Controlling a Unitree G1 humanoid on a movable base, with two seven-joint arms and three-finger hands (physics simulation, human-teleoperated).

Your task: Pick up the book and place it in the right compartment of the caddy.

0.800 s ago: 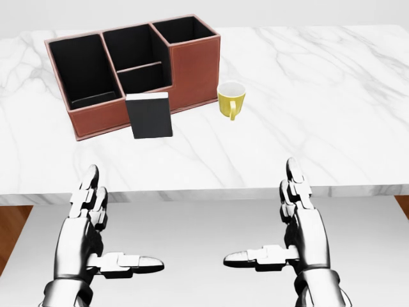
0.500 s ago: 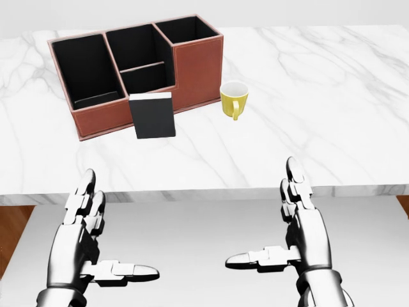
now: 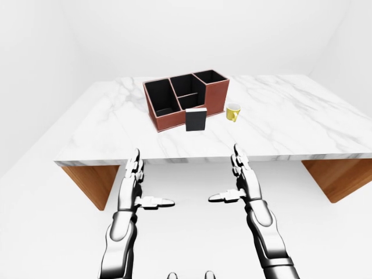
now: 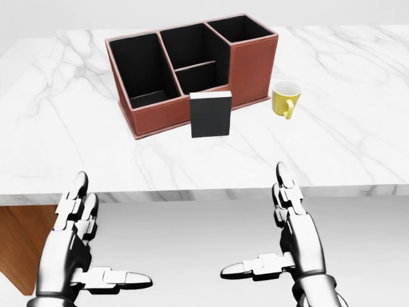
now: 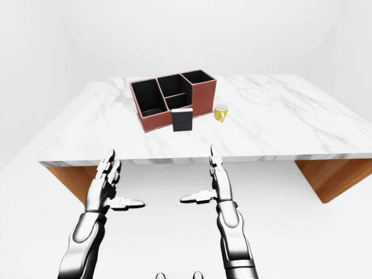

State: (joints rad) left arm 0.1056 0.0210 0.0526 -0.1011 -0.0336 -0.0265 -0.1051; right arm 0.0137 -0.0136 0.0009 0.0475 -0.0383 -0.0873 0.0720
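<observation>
A black book stands upright on the marble table, against the near wall of the brown caddy. The caddy has a large left compartment, a split middle one and a right compartment, all empty. My left hand and right hand are both open and empty, held below the table's near edge, well short of the book. Both also show in the left-eye view, left hand and right hand.
A yellow mug stands on the table just right of the caddy. The table's wooden supports show under its left and right ends. White floor lies below my hands.
</observation>
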